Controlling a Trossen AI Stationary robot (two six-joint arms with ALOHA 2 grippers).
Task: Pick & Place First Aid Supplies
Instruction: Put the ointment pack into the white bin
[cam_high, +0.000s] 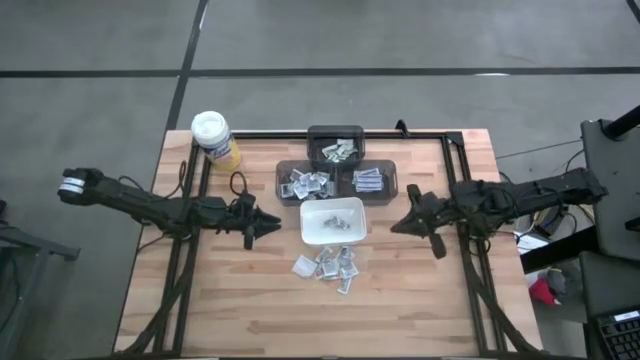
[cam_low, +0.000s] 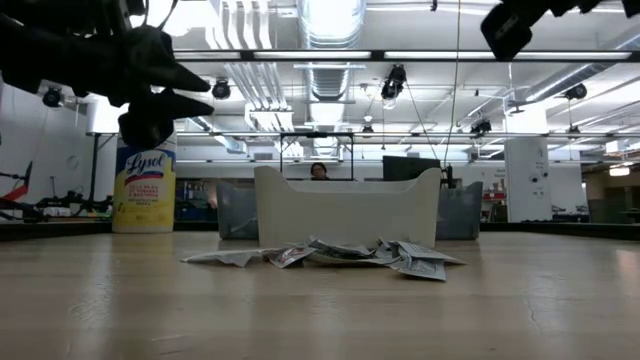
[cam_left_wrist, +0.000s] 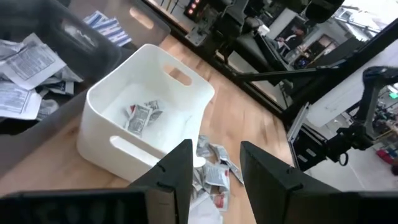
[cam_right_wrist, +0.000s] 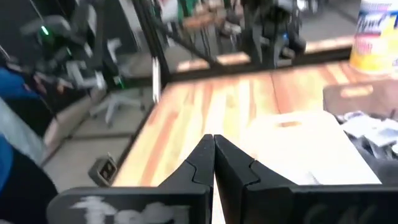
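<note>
A heap of small first aid packets (cam_high: 328, 265) lies on the wooden table just in front of the white dish (cam_high: 332, 221); the low view shows the heap (cam_low: 330, 255) flat on the tabletop. A few packets (cam_left_wrist: 143, 115) lie inside the dish (cam_left_wrist: 106, 99). My left gripper (cam_high: 272, 228) hangs open to the left of the dish, above the table, its fingers (cam_left_wrist: 214, 171) pointing toward the heap, nothing between them. My right gripper (cam_high: 400, 224) is shut and empty, raised to the right of the dish, its fingers (cam_right_wrist: 214, 158) pressed together.
Three dark bins with sorted packets (cam_high: 336, 147) (cam_high: 305, 182) (cam_high: 368, 180) stand behind the dish. A yellow canister with a white lid (cam_high: 214, 139) stands at the far left corner. Bare wood lies toward the near edge (cam_high: 320, 320).
</note>
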